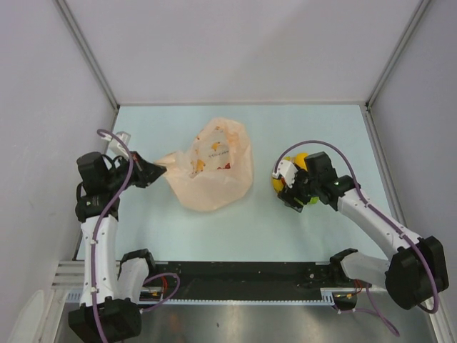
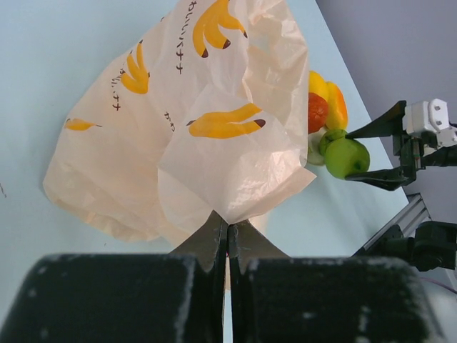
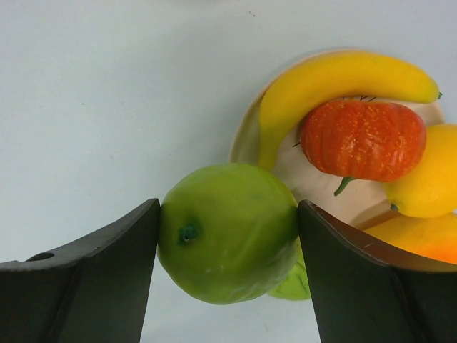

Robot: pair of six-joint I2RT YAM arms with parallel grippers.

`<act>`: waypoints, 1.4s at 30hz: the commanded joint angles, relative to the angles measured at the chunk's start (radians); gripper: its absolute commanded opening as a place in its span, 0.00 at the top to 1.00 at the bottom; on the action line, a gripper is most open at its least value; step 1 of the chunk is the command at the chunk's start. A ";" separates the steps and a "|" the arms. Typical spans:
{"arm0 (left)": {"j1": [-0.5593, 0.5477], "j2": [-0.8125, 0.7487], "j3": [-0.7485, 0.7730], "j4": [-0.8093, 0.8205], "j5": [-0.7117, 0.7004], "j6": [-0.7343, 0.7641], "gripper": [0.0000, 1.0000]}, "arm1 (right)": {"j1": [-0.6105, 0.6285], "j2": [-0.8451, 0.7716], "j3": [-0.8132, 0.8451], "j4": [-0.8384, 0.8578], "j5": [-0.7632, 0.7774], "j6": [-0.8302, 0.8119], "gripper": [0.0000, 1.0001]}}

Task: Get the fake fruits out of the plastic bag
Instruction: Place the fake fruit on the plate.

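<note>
The peach plastic bag (image 1: 214,168) with banana prints lies crumpled at mid-table. My left gripper (image 1: 152,171) is shut on its left corner; the left wrist view shows the pinched film (image 2: 228,207) at my tips (image 2: 228,230). My right gripper (image 3: 228,236) is shut on the green apple (image 3: 228,232), both fingers touching it, just in front of the cream plate (image 3: 246,128). On the plate lie a banana (image 3: 335,78), an orange-red ribbed fruit (image 3: 364,139), a lemon (image 3: 428,186) and an orange fruit (image 3: 421,239). The apple also shows in the left wrist view (image 2: 348,157). The bag's contents are hidden.
Grey walls with metal posts (image 1: 86,50) close in the table on three sides. A black rail (image 1: 235,275) with the arm bases runs along the near edge. The plate with fruits (image 1: 300,161) sits right of the bag, under my right wrist.
</note>
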 commanded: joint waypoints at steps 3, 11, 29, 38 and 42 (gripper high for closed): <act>0.013 0.008 0.020 0.003 0.017 0.002 1.00 | -0.013 0.031 -0.053 0.142 0.030 -0.037 0.62; 0.012 0.001 0.000 0.012 0.008 0.008 1.00 | -0.015 0.057 -0.061 0.173 0.059 -0.054 0.61; 0.012 -0.009 -0.026 0.010 0.012 0.008 1.00 | -0.024 0.100 -0.093 0.224 0.112 -0.091 0.49; 0.010 -0.006 -0.042 0.039 0.019 -0.018 1.00 | -0.023 0.071 -0.093 0.213 0.145 -0.076 0.32; 0.010 -0.005 -0.052 0.050 0.023 -0.030 1.00 | -0.021 0.045 -0.091 0.198 0.146 -0.063 0.13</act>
